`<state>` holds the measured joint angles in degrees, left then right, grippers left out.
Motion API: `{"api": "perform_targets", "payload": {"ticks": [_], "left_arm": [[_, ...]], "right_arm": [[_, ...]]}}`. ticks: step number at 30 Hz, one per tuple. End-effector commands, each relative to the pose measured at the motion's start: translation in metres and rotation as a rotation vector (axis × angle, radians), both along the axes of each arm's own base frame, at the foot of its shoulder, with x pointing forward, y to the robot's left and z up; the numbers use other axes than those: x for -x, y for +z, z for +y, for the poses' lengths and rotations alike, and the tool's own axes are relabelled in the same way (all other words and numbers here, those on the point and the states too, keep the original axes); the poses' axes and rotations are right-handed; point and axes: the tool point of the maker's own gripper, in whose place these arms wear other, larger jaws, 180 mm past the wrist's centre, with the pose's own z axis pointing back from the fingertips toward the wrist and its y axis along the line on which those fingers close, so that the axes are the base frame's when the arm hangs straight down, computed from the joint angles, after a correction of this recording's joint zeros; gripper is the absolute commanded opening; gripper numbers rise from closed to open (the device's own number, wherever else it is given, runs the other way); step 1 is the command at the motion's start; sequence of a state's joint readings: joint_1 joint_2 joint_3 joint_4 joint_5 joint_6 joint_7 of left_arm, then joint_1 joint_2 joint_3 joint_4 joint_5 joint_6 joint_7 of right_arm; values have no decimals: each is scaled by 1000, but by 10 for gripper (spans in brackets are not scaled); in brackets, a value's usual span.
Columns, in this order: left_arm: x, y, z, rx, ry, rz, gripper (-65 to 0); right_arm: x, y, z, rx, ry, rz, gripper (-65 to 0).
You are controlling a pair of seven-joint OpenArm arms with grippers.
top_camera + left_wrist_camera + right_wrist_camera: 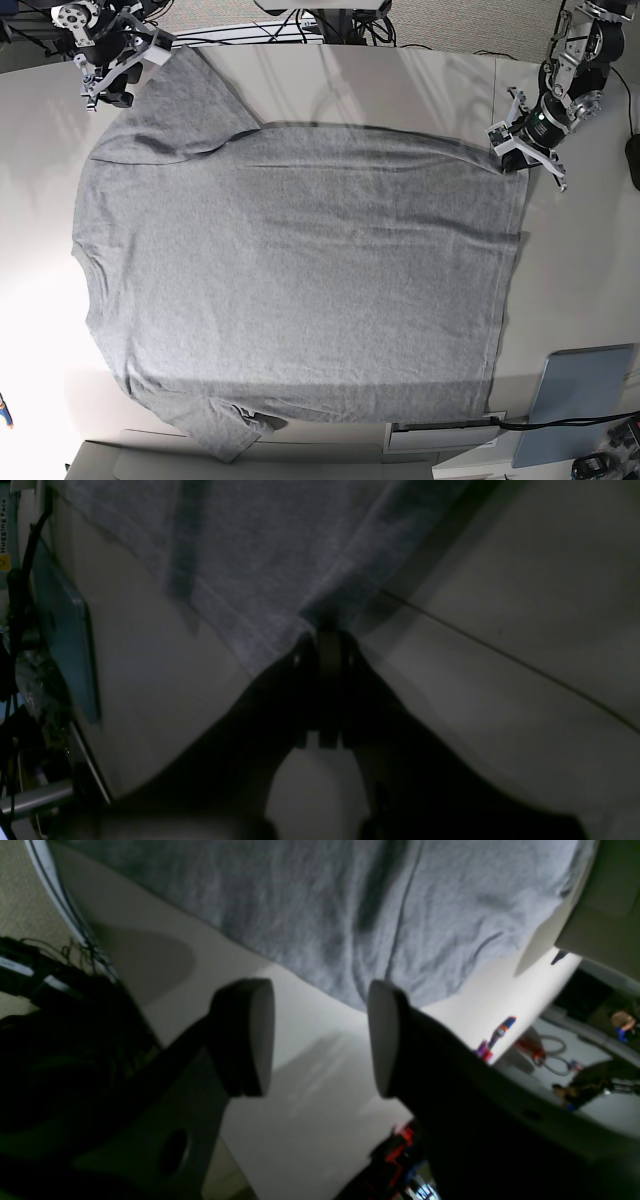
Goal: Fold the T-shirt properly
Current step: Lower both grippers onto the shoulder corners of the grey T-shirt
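Left pincer (325, 630) pinching T-shirt (300, 270) hem corner; shirt flat on table (590, 260). Right pincer (320, 1035) spread beside sleeve, empty. Risk: thin corner grip may slip, one-sided lift skews fold.

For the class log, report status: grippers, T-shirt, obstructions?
Left gripper shut on T-shirt corner. Right gripper open, empty. T-shirt flat, unfolded. Nothing obstructing.
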<state>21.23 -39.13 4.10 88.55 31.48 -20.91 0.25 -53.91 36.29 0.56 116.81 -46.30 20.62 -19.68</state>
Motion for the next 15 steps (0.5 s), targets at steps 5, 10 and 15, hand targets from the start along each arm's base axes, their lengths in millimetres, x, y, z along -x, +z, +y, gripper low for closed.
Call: {"api": "perform_targets", "payload": {"ticks": [5,10,15], "left_arm": [[27,-20,6,-51,-6,126,-650],[27,-21,7,-58,-1,129,-650],[27,-22,10,-72,7,133,-650]], "right_arm": [[-15,2,-8,10,-6,-36,-351],[-17,-8,-9,-25,-15,-15,-351],[-19,-22,-11,-21,-12,9,-351]]}}
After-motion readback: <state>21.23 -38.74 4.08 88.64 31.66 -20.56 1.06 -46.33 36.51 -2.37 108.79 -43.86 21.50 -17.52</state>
